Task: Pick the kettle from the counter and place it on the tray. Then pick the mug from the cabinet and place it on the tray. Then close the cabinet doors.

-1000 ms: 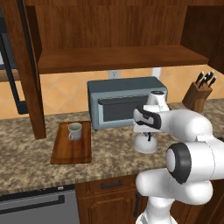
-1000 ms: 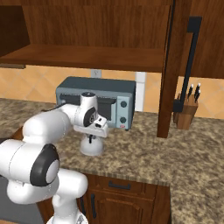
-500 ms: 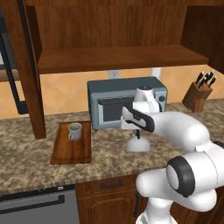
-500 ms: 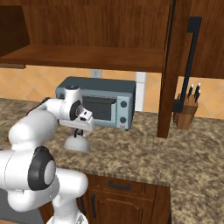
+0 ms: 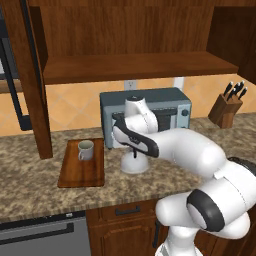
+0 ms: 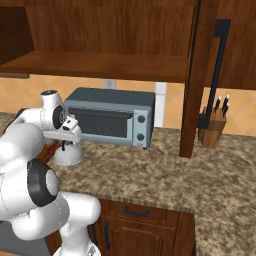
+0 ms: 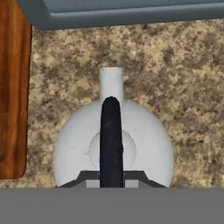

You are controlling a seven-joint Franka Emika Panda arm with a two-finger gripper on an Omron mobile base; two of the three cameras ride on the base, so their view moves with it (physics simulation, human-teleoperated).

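The silvery-white kettle is in front of the toaster oven, a short way right of the tray. My gripper comes down from above and is shut on the kettle's thin black handle. In the hand view the kettle is directly below my gripper, with its spout pointing away and the tray at the left edge. I cannot tell if the kettle touches the counter. The grey-beige mug stands upright on the tray. The cabinet is open, its shelf bare.
A blue-grey toaster oven stands against the wall just behind the kettle. The cabinet doors hang open, the left one beside the tray and the other right of the toaster oven. A knife block sits far right.
My arm has swung left along the counter with the kettle in its grip, bringing it from the toaster oven's right end to near the tray. The mug has stayed put.
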